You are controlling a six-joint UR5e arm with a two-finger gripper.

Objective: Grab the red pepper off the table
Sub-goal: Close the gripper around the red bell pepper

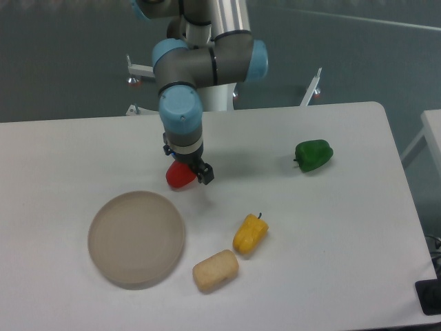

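White desk [331, 227] fills most of the view, with grey floor behind it and my own base at the far edge. My gripper [193, 167] hangs directly over the red pepper [178, 177], which sits on the desk left of centre, just beyond the round plate [136, 238]. My wrist hides the top of the pepper, so I cannot tell whether the jaws, which are spread wide, touch it yet.

I judge the main risk to be the pepper's glossy, rounded skin: if I close off-centre, it could squirt sideways and roll toward the plate. Coming down too low could press a fingertip onto the fruit or the desk; the stem is hidden, so I might catch that too.

Room is generous. The plate's rim lies near, toward the front left; the yellow pepper [249, 233] and the pale bread-like piece [215, 269] lie farther toward the front, and the green pepper [313, 154] is well apart on the right. Every desk edge is far from the pepper, and straight up looks unobstructed for lifting.
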